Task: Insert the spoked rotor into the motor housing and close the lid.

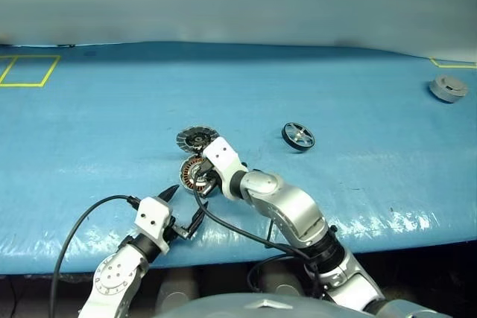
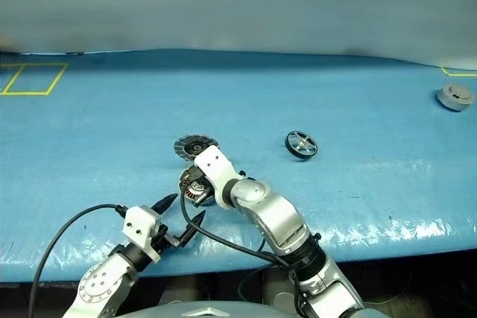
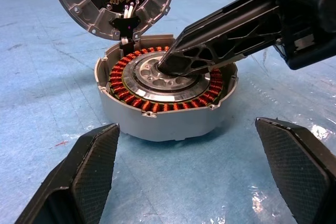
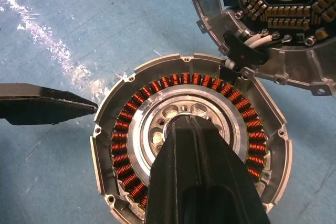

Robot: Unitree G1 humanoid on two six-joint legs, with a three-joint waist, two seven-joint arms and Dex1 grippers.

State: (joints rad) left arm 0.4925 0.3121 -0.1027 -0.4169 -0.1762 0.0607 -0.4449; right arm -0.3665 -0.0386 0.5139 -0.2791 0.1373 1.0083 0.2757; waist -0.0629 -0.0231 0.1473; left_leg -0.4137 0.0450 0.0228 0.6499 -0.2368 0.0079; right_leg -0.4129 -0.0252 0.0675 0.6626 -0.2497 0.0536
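Note:
The motor housing lies open on the blue table, showing its ring of copper windings around a silver centre. Its lid is tipped back behind it, segmented inner face showing, joined by short wires. My right gripper is shut, and its black tips rest on the silver centre of the housing. My left gripper stands open just in front of the housing, with nothing between its fingers. The spoked rotor, black-rimmed with silver spokes, lies on the table off to the right, apart from both grippers.
Another grey puck sits far off at the back right. Yellow tape marks lie at the back left corner. The table's front edge runs close below my arms. A black cable loops from the left wrist.

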